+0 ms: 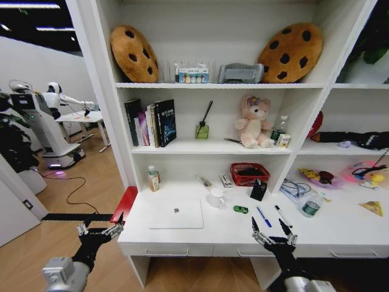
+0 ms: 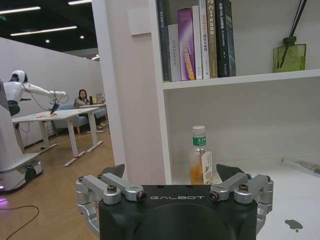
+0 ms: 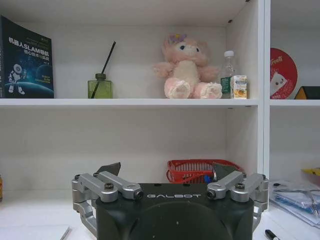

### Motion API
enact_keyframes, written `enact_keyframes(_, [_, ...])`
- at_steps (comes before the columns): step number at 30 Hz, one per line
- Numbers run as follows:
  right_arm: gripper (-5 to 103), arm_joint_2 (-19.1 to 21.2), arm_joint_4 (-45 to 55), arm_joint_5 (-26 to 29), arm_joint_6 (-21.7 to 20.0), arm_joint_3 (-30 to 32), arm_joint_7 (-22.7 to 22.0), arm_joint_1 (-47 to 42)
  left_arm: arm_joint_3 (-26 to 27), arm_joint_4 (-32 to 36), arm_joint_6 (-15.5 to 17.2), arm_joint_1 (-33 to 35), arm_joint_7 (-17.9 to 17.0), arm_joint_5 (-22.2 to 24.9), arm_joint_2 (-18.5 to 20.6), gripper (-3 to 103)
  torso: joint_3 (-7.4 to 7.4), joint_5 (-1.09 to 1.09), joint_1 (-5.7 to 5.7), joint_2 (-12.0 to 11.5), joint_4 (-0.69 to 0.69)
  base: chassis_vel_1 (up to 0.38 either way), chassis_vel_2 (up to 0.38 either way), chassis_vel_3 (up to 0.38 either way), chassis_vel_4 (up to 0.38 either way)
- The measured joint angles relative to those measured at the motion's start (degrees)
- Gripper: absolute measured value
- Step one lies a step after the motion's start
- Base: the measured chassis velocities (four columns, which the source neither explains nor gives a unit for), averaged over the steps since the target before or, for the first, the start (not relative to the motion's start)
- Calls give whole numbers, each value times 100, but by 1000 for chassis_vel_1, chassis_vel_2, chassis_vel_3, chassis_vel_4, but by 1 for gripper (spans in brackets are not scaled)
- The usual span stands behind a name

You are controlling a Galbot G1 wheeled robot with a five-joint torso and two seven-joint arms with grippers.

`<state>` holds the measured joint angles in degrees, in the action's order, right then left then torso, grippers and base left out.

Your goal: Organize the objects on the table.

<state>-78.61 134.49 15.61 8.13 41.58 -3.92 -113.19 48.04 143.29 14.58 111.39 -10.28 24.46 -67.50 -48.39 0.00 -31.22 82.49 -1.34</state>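
— What's ahead of my right gripper (image 1: 274, 232)?
— Bare table (image 1: 225, 226) edge, then two pens (image 1: 273, 216) just beyond; the black pen holder (image 1: 258, 190) and red basket (image 1: 249, 174) block farther back.
— My left gripper (image 1: 99, 231)?
— Off the desk's end; the laptop (image 1: 176, 213) lies across to its right.

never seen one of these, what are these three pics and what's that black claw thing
It's a wheeled robot with two arms. The wide picture comes from its head camera; the other two from cameras on each wrist, looking past that arm's claw, called a gripper. The left gripper hangs off the desk's left end; the right gripper hovers at the front edge of the desk. Both are open and hold nothing. On the desk lie a laptop, a toy car, two pens and a pen holder, beside a mug and a red basket.
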Motion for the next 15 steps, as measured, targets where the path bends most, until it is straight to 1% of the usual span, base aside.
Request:
enact_keyframes(4, [100,45,-1,-6,65,89,56,11,-1,-1,0,-1,0,-1,0,100,0,0,0,0,0,0,0,0,0])
enact_keyframes(7, [100,105,-1,108,73,155,67,18,-2,-2,0,-2,-1,-2,1,100,0,0,0,0,0,0,0,0,0])
enact_keyframes(15, [100,138,-4,203,-10,125,97,-2,-2,-4,0,-4,-3,-3,4,100,0,0,0,0,0,0,0,0,0])
